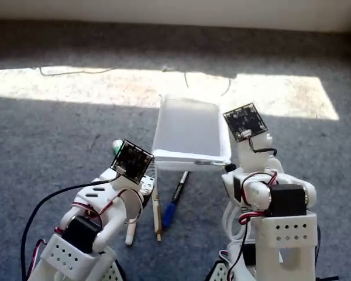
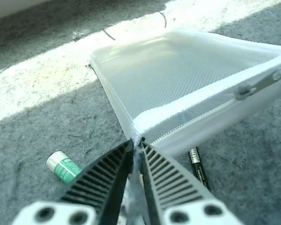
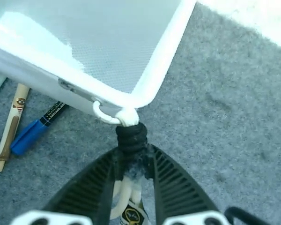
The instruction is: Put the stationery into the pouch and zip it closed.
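A white translucent pouch [image 1: 190, 132] lies mid-carpet with its near, zippered edge raised. My left gripper [image 2: 136, 147] is shut on the pouch's near left corner tab, and in the high view this gripper [image 1: 154, 171] is at that corner. My right gripper [image 3: 131, 152] is shut on a black cord stopper [image 3: 130, 136] on the zipper pull's cord, at the pouch's near right corner [image 1: 227, 167]. A blue-capped black marker [image 1: 173, 204] and a wooden pen [image 1: 158, 216] lie on the carpet in front of the pouch. A green-and-white stick [image 2: 63, 166] lies left of it.
The zipper pull [image 2: 264, 80] sits along the pouch's raised edge, toward the right corner. A white pen [image 1: 130, 231] lies under the left arm. Grey carpet [image 1: 41, 146] extends all round, with a sunlit band and thin cables [image 1: 70, 72] behind the pouch.
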### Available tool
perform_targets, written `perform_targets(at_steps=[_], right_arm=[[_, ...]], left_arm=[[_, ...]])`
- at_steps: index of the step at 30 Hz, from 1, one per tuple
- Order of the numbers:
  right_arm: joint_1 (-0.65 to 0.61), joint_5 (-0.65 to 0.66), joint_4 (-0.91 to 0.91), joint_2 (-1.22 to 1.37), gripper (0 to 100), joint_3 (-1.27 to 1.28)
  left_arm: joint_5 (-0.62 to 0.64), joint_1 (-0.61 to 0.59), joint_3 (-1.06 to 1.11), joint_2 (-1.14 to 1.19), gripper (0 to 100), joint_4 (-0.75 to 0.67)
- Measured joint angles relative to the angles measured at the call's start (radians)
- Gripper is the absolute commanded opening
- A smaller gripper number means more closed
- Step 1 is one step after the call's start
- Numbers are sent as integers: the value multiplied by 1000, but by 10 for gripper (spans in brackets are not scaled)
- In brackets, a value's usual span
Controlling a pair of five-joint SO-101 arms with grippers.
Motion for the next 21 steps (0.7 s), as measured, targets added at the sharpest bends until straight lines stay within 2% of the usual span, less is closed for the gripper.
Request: perform_targets(at_steps=[8, 14, 21], right_arm=[[112, 12, 0, 0, 5, 0], [129, 12, 0, 0, 5, 0], [86, -6, 61, 0, 5, -103]], left_arm=[[0, -2, 0, 0, 7, 2], [0, -2, 0, 0, 12, 2], [0, -2, 0, 0, 189, 2]])
